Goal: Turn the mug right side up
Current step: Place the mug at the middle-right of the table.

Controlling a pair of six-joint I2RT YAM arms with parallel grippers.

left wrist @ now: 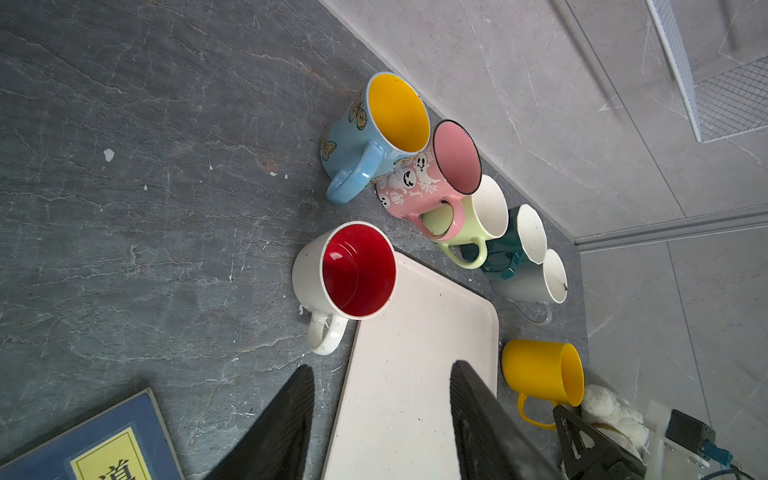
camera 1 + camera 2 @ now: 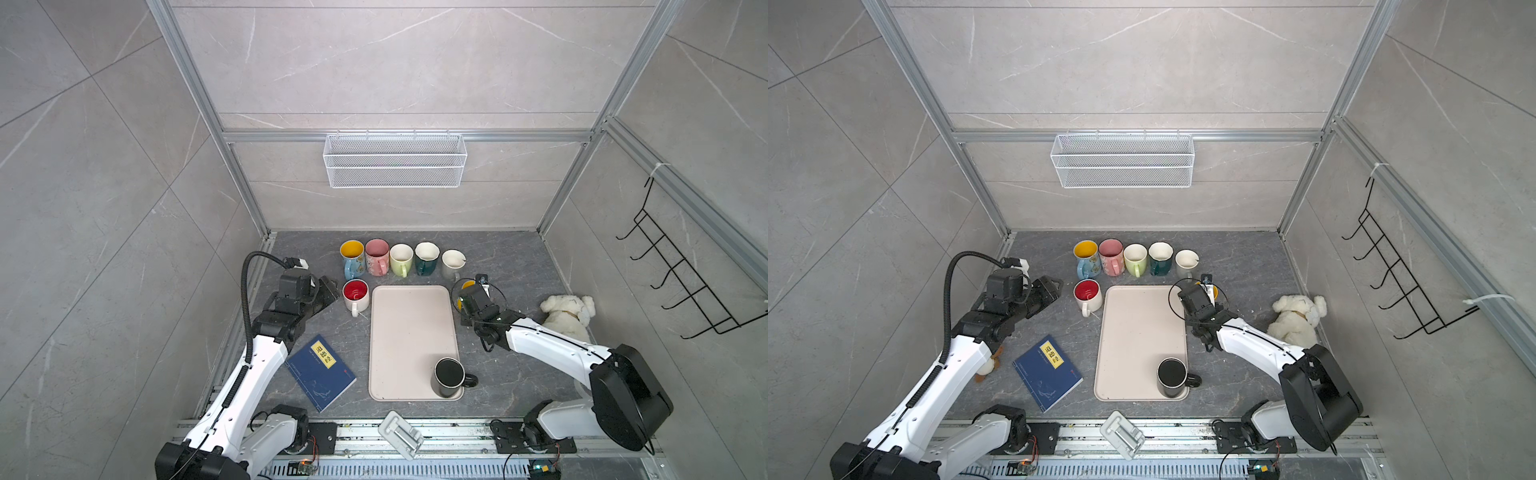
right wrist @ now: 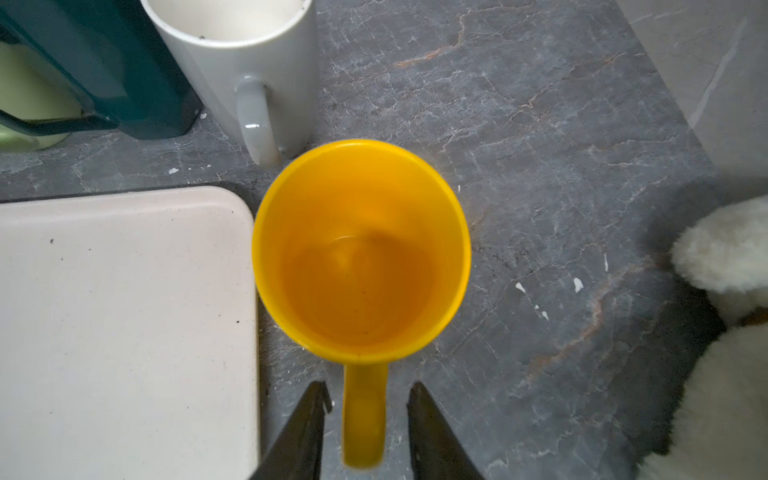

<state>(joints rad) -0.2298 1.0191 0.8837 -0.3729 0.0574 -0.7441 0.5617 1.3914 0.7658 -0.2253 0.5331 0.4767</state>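
Observation:
A yellow mug (image 3: 361, 249) stands mouth up on the grey table, just off the far right corner of the tray (image 3: 124, 311). In the left wrist view the yellow mug (image 1: 540, 370) shows from the side. In a top view the right arm hides most of the yellow mug (image 2: 467, 285). My right gripper (image 3: 368, 388) hangs over its handle, jaws open, with a gap on each side of the handle. My left gripper (image 1: 382, 368) is open and holds nothing, near the white mug with the red inside (image 2: 355, 293).
Several upright mugs (image 2: 401, 259) line the back of the table. A black mug (image 2: 449, 376) stands on the beige tray (image 2: 407, 332) at its near right corner. A blue book (image 2: 320, 372) lies at the front left. A white plush toy (image 2: 567, 311) lies at the right.

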